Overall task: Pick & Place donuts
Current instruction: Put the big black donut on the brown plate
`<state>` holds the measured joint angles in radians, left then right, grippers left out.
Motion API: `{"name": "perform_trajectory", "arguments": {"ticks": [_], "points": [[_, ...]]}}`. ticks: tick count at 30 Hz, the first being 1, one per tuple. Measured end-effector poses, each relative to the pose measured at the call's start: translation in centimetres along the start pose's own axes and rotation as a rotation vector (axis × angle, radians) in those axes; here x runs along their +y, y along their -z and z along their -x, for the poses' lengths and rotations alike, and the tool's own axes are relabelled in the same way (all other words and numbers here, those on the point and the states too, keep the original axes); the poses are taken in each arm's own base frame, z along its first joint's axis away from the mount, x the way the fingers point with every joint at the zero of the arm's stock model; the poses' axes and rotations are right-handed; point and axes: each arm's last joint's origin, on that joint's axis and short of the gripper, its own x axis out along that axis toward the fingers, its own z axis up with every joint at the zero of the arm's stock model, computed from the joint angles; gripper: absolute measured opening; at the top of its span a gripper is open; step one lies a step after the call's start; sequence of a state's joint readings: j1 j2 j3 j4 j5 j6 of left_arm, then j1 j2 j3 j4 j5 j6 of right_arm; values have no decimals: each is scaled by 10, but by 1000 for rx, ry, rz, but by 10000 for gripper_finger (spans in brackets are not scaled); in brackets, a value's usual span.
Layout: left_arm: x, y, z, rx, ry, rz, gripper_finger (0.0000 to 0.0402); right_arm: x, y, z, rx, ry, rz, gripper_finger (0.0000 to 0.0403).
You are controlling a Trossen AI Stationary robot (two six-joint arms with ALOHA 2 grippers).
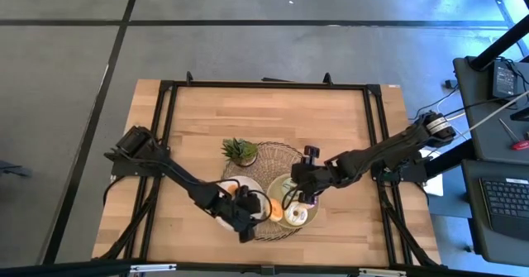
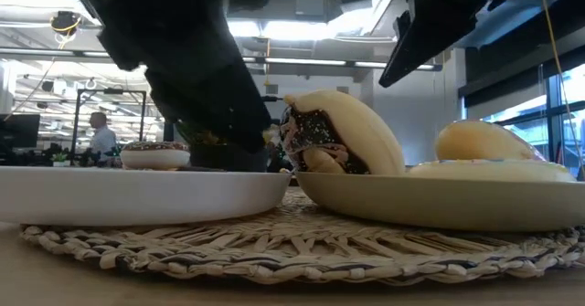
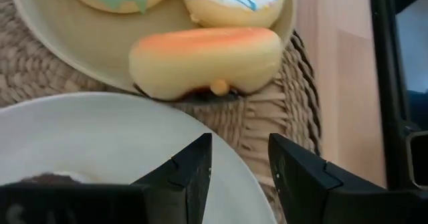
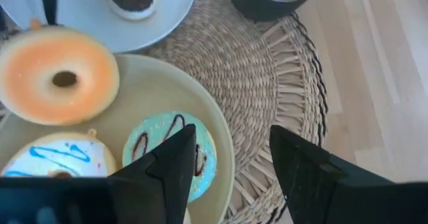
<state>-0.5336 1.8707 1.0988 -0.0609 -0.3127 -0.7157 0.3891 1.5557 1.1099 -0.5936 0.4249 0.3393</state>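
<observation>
Fingers parted and empty, my left gripper [image 3: 239, 174] hovers over the white plate [image 3: 100, 144], my right gripper [image 4: 231, 167] likewise above the green-frosted donut [image 4: 157, 144].

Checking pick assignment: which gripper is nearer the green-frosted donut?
Right. The right gripper, open, hovers right over the green-frosted donut on the pale-green plate. The left gripper, open, is over the white plate, farther off.
</observation>
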Motion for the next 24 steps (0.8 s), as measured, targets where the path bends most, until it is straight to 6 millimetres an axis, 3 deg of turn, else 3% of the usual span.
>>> {"name": "perform_trajectory", "arguments": {"ticks": [9, 17, 24], "points": [[3, -19, 1, -126, -34, -16, 143, -1, 1, 12, -6, -9, -38, 193], [25, -40, -5, -168, -110, -5, 143, -2, 2, 13, 3, -6, -28, 193], [36, -55, -8, -196, -68, -26, 143, -3, 5, 13, 33, 6, -12, 193]]}}
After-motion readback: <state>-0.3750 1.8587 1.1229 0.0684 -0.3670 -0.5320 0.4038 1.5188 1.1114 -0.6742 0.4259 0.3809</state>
